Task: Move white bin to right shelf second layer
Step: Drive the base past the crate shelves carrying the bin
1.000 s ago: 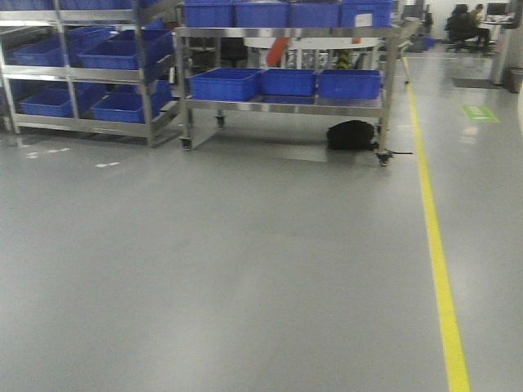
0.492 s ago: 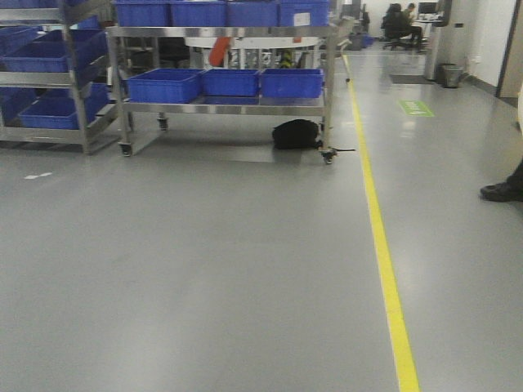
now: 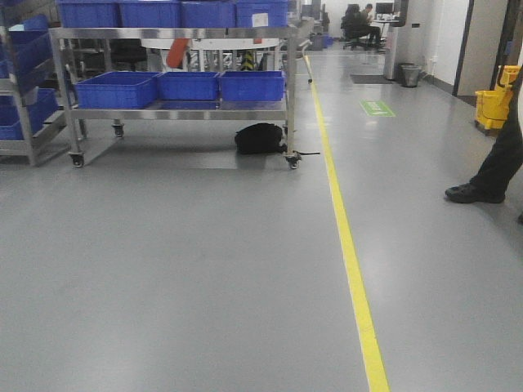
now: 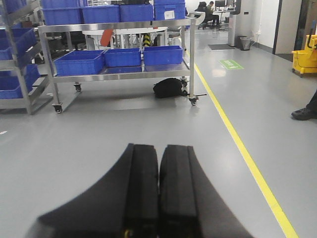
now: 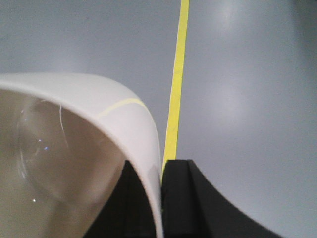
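Observation:
The white bin [image 5: 74, 148], a glossy cream tub, fills the left half of the right wrist view, its mouth turned toward the camera. My right gripper [image 5: 161, 166] is shut on the bin's wall, one black finger inside the tub and the other finger [image 5: 198, 198] outside. Below them is grey floor with a yellow line [image 5: 176, 89]. In the left wrist view my left gripper [image 4: 159, 148] is shut, pads together, with nothing held, and it points across the floor. Neither gripper shows in the front view. The right shelf second layer is out of view.
A wheeled steel cart [image 3: 176, 112] with blue crates [image 3: 118, 88] stands ahead on the left, a black bag [image 3: 259, 138] under it. Another rack [image 3: 24, 82] sits at the far left. A yellow floor line [image 3: 347, 245] runs forward. A person's shoe [image 3: 474, 193] and a yellow mop bucket [image 3: 493, 106] are on the right.
The front view has swung to the right: the cart, bag and yellow line slid left in the frame, and the person's leg and yellow bucket came into view.

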Controlling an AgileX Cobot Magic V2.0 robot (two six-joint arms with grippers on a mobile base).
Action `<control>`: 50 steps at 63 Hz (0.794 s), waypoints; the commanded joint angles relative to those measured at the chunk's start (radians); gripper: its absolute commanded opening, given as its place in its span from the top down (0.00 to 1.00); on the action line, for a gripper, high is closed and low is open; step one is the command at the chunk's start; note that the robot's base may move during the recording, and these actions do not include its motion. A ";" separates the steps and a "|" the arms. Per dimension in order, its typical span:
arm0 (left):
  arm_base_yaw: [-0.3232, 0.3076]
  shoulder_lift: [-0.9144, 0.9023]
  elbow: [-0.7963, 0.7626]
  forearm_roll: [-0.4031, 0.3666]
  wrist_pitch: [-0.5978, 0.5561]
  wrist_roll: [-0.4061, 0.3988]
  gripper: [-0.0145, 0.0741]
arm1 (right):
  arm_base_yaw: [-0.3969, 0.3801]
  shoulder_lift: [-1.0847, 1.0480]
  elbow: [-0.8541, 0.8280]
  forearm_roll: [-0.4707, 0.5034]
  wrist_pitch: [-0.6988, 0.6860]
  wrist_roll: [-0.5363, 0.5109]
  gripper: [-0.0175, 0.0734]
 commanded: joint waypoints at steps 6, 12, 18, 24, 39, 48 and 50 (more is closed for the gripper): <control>-0.005 -0.014 0.037 -0.006 -0.084 -0.003 0.74 | 0.001 0.000 -0.031 -0.002 -0.085 -0.004 0.74; -0.005 -0.014 0.037 -0.006 -0.084 -0.003 0.74 | 0.001 0.000 -0.031 -0.002 -0.085 -0.004 0.74; -0.005 -0.014 0.037 -0.006 -0.084 -0.003 0.74 | 0.001 0.000 -0.031 -0.002 -0.085 -0.004 0.74; -0.005 -0.014 0.037 -0.006 -0.084 -0.003 0.74 | 0.001 0.000 -0.031 -0.002 -0.085 -0.004 0.74; -0.005 -0.014 0.037 -0.006 -0.084 -0.003 0.74 | 0.001 0.000 -0.031 -0.002 -0.085 -0.004 0.74; -0.005 -0.014 0.037 -0.006 -0.084 -0.003 0.74 | 0.001 0.000 -0.031 -0.002 -0.085 -0.004 0.74; -0.005 -0.014 0.037 -0.006 -0.084 -0.003 0.74 | 0.001 0.000 -0.031 -0.002 -0.085 -0.004 0.74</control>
